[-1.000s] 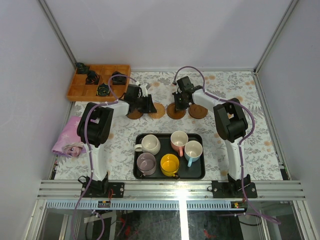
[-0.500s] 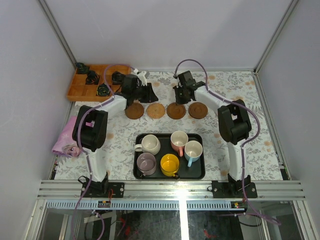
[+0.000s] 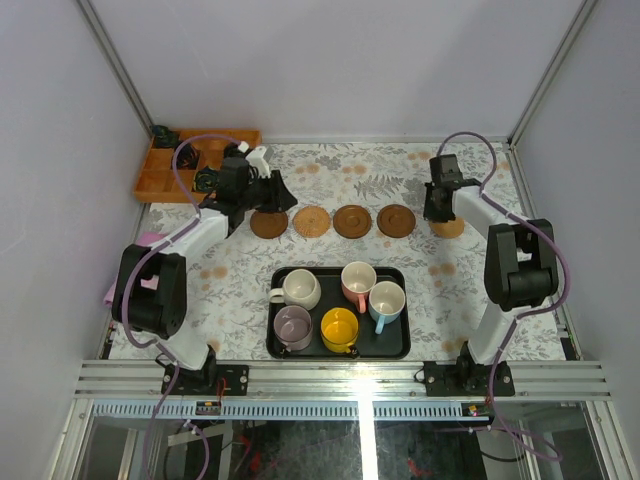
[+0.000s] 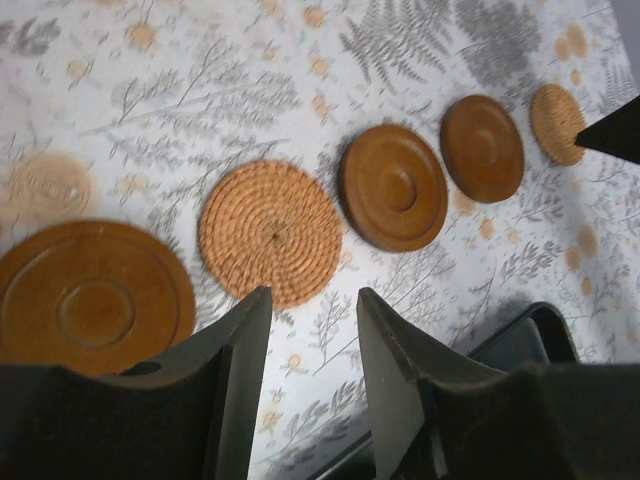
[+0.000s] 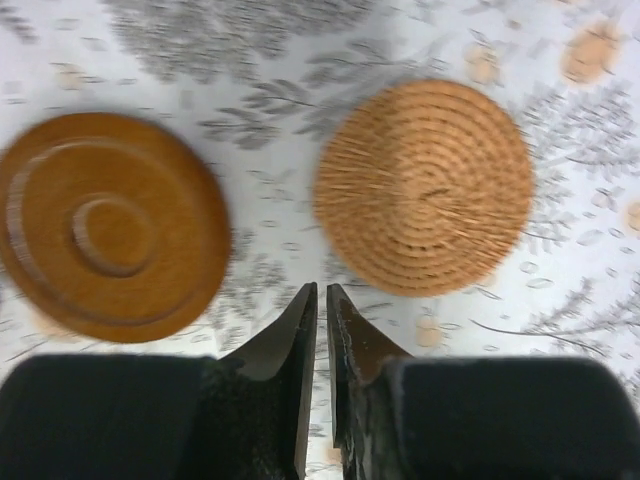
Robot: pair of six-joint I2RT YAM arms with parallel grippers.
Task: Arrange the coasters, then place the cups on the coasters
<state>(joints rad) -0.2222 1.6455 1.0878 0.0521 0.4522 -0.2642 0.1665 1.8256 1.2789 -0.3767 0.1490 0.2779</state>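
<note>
Five coasters (image 3: 352, 221) rowed; left gripper (image 4: 312, 295), right gripper (image 5: 321, 290) swung outward.

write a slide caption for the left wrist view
Left gripper, jaws apart and empty, over a row of five coasters, three wooden and two woven, on a floral tablecloth.

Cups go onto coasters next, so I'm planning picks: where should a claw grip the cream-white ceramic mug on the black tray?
The cream-white ceramic mug stands upright, mouth open, with the pale lilac mug close on its near side. Probably come from above and pinch the far rim, one finger inside.
</note>
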